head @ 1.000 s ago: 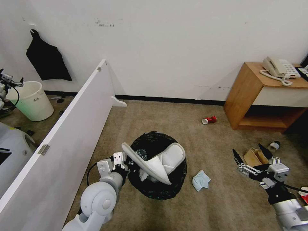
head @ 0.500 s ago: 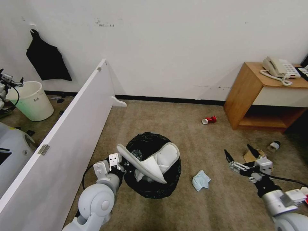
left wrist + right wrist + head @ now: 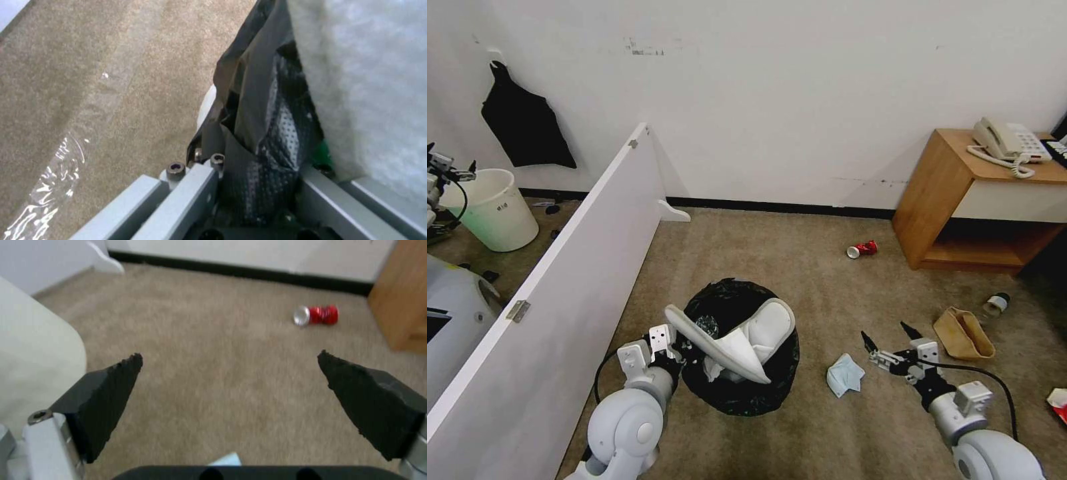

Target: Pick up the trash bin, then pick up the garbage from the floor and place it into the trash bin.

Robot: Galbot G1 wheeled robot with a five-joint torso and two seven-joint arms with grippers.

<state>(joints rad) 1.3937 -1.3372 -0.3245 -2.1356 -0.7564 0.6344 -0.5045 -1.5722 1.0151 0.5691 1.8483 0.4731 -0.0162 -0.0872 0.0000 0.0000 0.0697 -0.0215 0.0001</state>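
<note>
Left gripper [image 3: 675, 341] clenched on the trash bin [image 3: 740, 387] rim, right gripper [image 3: 887, 347] with jaws released near the face mask [image 3: 845, 375]: best lowered squarely over it.

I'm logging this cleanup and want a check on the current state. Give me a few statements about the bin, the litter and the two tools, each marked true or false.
1. The left tool is shut on the bin's black-lined rim. True.
2. The right tool holds the face mask. False: it is open and empty, and the mask lies on the carpet beside it.
3. White slippers stick out of the bin. True.
4. The red can is in the bin. False: it lies on the carpet near the wooden cabinet.
5. The brown paper bag lies on the carpet. True.
</note>
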